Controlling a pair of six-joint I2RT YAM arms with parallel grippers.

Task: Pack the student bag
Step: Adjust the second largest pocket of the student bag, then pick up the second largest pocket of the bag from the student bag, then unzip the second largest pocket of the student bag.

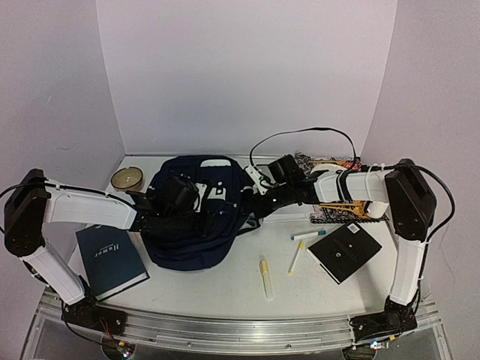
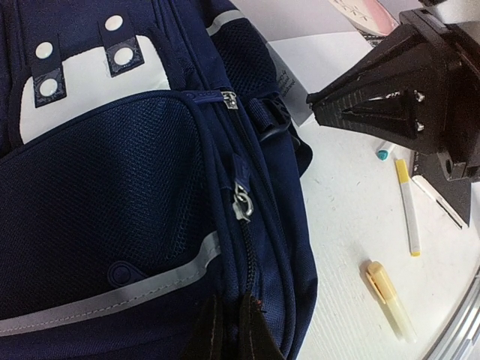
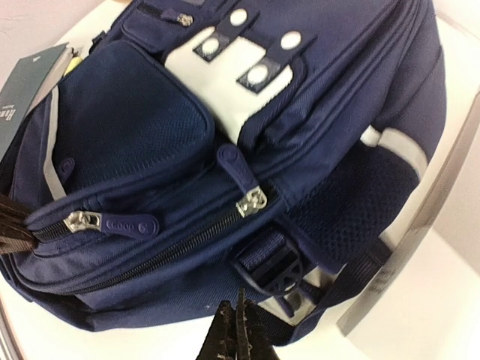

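Note:
The student bag (image 1: 187,251) (image 2: 112,187) (image 3: 135,127) lies flat at centre-left, navy with white patches and grey stripes. My left gripper (image 1: 206,214) (image 2: 234,326) rests on top of it, shut on a fold of its fabric at the end of a zip, below the silver slider (image 2: 241,204). Its dark fingers (image 3: 11,225) show at the left edge of the right wrist view, beside a slider (image 3: 82,220). My right gripper (image 1: 253,211) (image 2: 311,100) (image 3: 238,322) is shut at the bag's right side, tips just short of the black strap buckle (image 3: 274,266). I see nothing held in it.
A dark hardcover book (image 1: 111,259) lies left of the bag. To the right are a yellow highlighter (image 1: 265,277) (image 2: 390,300), a yellow-tipped pen (image 1: 296,257), a blue-capped marker (image 1: 308,235) and a black notebook (image 1: 343,251). A round tin (image 1: 127,178) sits back left.

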